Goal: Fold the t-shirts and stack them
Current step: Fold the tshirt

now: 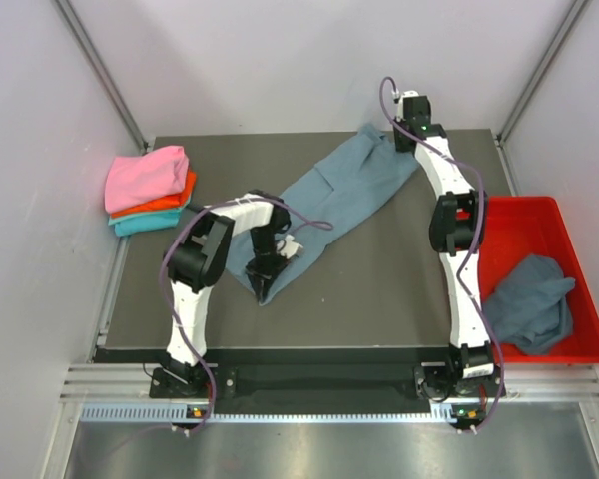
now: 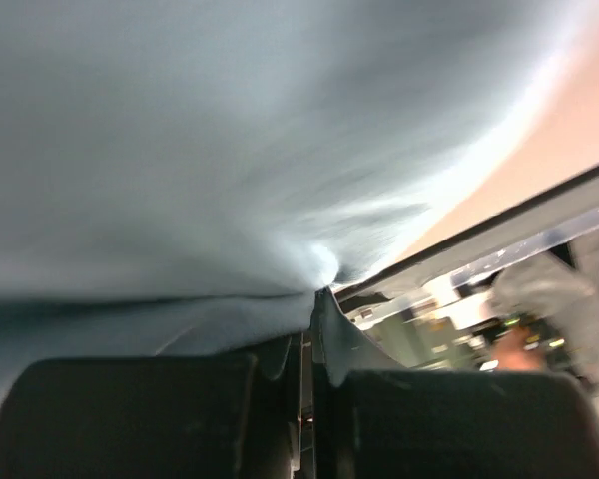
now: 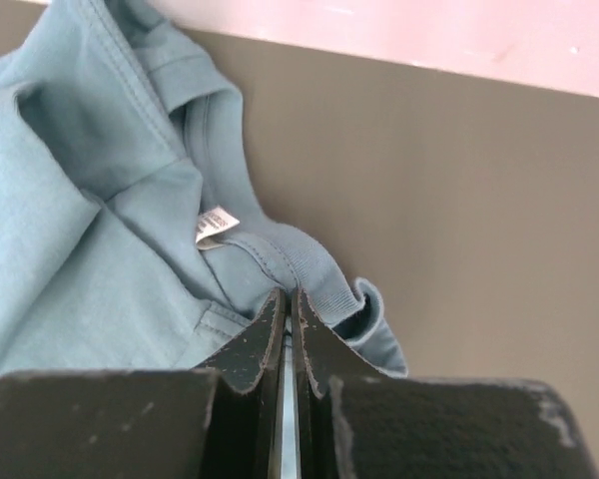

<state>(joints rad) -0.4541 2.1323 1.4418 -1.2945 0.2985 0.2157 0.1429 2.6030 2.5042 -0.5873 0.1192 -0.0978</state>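
Observation:
A slate blue-grey t-shirt (image 1: 344,195) lies stretched diagonally across the dark table, from the far right to the near left. My right gripper (image 1: 401,135) is shut on its collar (image 3: 309,264) at the far end; a white label (image 3: 216,224) shows inside the neck. My left gripper (image 1: 268,271) is shut on the shirt's lower end, and its cloth (image 2: 230,180) fills the left wrist view. A folded stack of pink (image 1: 145,177), orange (image 1: 165,203) and teal (image 1: 145,222) t-shirts sits at the table's left edge. Another blue-grey t-shirt (image 1: 531,302) lies crumpled in the red tray.
The red plastic tray (image 1: 579,284) stands off the table's right edge. White walls close in the back and sides. The dark table (image 1: 379,289) has a metal rail along its front edge.

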